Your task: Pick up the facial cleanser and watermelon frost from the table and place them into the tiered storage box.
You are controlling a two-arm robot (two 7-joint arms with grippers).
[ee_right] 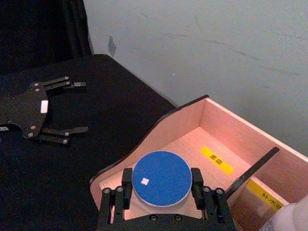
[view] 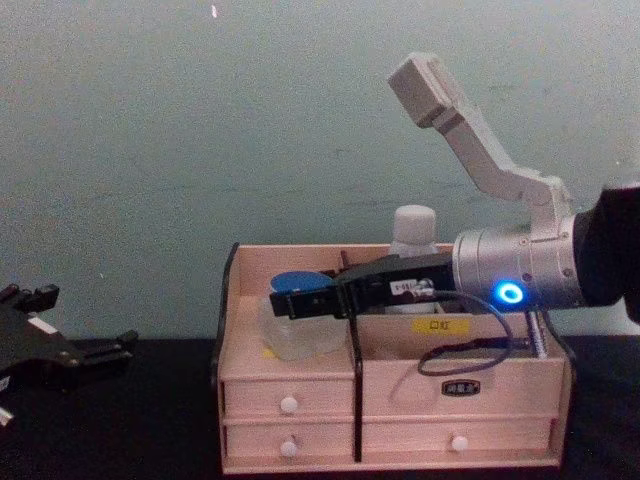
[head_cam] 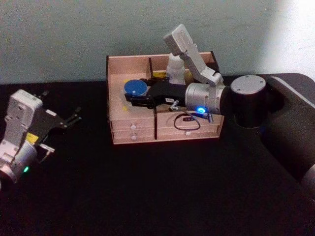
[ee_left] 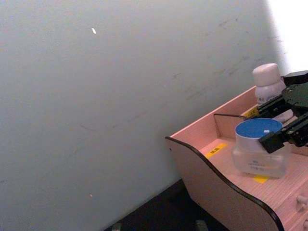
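The tiered storage box stands at the back of the black table. The facial cleanser, a clear jar with a blue lid, rests on the floor of the box's left compartment. My right gripper reaches in from the right and is opening around the jar, its fingers on both sides of the lid. The watermelon frost, a small white bottle, stands upright in a rear compartment behind my right arm. My left gripper hovers open and empty over the table, left of the box.
The box has small drawers with white knobs along its front and yellow labels inside. A grey-green wall rises close behind it. A black cable loop hangs from my right wrist in front of the drawers.
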